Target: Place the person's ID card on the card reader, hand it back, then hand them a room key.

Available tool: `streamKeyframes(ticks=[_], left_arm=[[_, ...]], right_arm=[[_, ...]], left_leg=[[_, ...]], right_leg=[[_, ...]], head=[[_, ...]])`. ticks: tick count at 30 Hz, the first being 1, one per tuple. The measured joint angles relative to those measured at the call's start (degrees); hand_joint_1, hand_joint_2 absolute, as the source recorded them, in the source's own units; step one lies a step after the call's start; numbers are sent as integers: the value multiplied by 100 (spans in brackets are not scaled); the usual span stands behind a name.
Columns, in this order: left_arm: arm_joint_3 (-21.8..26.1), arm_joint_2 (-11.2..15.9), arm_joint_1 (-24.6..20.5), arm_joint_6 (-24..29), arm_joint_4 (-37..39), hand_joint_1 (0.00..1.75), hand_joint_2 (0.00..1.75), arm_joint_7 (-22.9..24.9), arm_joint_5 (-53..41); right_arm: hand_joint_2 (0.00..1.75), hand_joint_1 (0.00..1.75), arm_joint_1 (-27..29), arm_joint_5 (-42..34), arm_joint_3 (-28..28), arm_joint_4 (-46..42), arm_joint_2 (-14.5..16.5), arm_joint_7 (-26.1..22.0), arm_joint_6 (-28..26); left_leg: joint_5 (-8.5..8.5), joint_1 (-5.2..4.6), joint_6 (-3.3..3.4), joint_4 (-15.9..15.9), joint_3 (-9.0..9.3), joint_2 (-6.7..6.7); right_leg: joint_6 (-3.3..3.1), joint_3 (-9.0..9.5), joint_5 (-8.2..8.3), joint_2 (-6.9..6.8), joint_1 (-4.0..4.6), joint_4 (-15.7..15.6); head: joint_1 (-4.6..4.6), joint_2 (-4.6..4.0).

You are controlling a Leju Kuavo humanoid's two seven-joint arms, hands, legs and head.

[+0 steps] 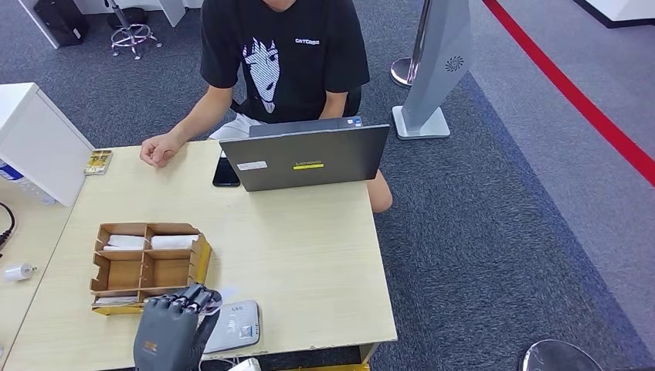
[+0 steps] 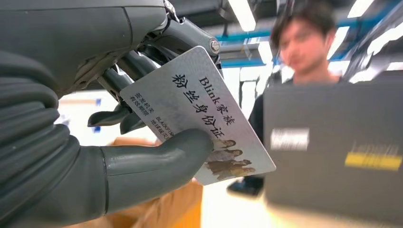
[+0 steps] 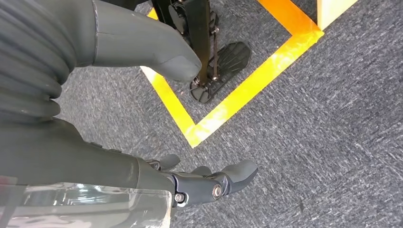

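while pinched by the left hand (image 2: pixel 95 156) (thumb on top), id card (image 2: pixel 199 114) over card reader (image 1: pixel 235 328)

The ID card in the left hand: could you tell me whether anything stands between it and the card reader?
Nothing visible does. The left hand pinches the ID card just above the white card reader at the table's near edge; the wooden organizer sits beside the reader, not across the path.

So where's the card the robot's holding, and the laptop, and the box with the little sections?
ID card (image 2: pixel 204 109), left wrist view, printed face.
Laptop (image 1: pixel 309 158), head view, lid back.
Wooden box (image 1: pixel 99 267), head view, outer right wall.
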Motion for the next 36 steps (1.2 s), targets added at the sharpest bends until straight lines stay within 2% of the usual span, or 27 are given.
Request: streamKeyframes(ticks=[8, 18, 31, 36], left_arm=[[195, -146, -171, -60, 1139, 175, 175, 19, -28], [240, -214, -441, -32, 1953, 175, 175, 87, -426], [240, -197, -520, 107, 1970, 175, 175, 285, -768], [357, -33, -540, 167, 1011, 175, 175, 316, -1031]], right_arm=[[175, 0, -17, 131, -40, -1, 1, -3, 60], [175, 0, -34, 288, -48, -9, 1, 44, 100], [175, 0, -45, 352, -110, -17, 1, 32, 147], [175, 0, -49, 425, -175, -17, 0, -32, 270]], left_leg=[[0, 1, 0, 0, 1, 0], [0, 0, 0, 0, 0, -1], [1, 1, 0, 0, 3, -1], [3, 2, -2, 0, 2, -2]], right_leg=[[0, 0, 0, 0, 1, 0], [0, 1, 0, 0, 0, 0], [0, 2, 0, 0, 1, 1], [0, 1, 1, -1, 2, 1]], head=[[-1, 0], [-1, 0], [0, 0], [-1, 0]])
